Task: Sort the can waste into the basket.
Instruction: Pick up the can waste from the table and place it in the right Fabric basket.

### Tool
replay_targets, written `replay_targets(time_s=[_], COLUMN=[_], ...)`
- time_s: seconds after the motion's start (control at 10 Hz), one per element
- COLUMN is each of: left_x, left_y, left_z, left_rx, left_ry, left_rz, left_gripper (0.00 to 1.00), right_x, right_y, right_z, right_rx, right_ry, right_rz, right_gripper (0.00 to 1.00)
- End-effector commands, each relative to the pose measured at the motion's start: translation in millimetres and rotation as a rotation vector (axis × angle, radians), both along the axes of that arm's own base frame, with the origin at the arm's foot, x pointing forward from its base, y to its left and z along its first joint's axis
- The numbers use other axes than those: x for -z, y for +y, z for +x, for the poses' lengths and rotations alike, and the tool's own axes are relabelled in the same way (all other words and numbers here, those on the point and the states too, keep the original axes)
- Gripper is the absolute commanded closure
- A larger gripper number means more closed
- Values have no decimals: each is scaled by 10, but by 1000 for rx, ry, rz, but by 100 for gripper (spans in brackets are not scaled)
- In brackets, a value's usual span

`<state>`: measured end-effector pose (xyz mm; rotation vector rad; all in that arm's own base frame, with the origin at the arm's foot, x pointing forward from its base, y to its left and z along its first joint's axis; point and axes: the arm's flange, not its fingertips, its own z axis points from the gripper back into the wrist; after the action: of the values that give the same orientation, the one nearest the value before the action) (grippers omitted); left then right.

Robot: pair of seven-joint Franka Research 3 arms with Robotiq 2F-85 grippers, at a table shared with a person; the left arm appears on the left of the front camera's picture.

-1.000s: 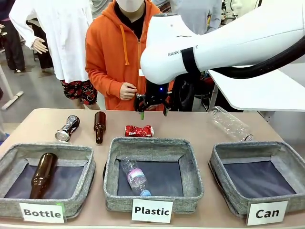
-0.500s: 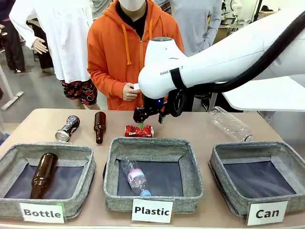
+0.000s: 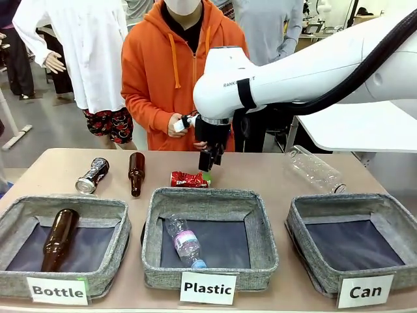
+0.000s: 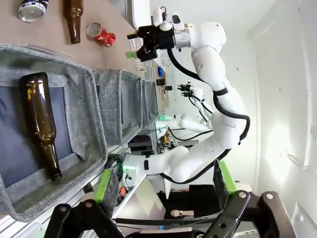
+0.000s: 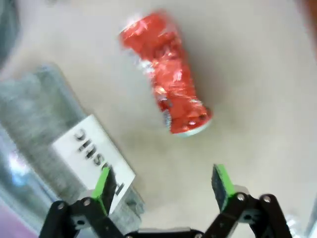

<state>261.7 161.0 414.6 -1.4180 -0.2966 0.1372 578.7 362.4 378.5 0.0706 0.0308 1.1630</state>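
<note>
- The right gripper (image 3: 208, 171) hangs over the table, fingers spread and empty, near the crushed red can (image 3: 189, 179) (lying on its side just behind the Plastic basket (image 3: 208, 195)).
- The dark can (image 3: 92, 175) lies far left, beside a brown bottle (image 3: 135, 173).
- The Can basket (image 3: 352, 203) sits front right.
- The left gripper (image 4: 166, 181) gapes wide, holding nothing.

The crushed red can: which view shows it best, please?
The right wrist view: the crushed red can lies large, slightly blurred, beyond the open end effector. The front view shows it small behind the Plastic basket; the left wrist view, tiny.
</note>
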Motion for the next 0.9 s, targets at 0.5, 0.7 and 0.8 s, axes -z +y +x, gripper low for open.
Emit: replay_targets(time_s=[0.5,0.7,0.8], left_x=[-34,-34,-34], left_y=[-3,-3,-3], left_z=[8,8,8], left_rx=[-3,-3,-3], left_ry=[4,4,4], left_rz=[-17,-17,-17], left_gripper=[0,0,0], right_x=[86,83,101], right_y=[42,30,23], right_z=[93,30,76], right_rx=[-274,-400,-363], right_ry=[-27,-6,-12], right_rz=[175,57,100], right_gripper=[0,0,0])
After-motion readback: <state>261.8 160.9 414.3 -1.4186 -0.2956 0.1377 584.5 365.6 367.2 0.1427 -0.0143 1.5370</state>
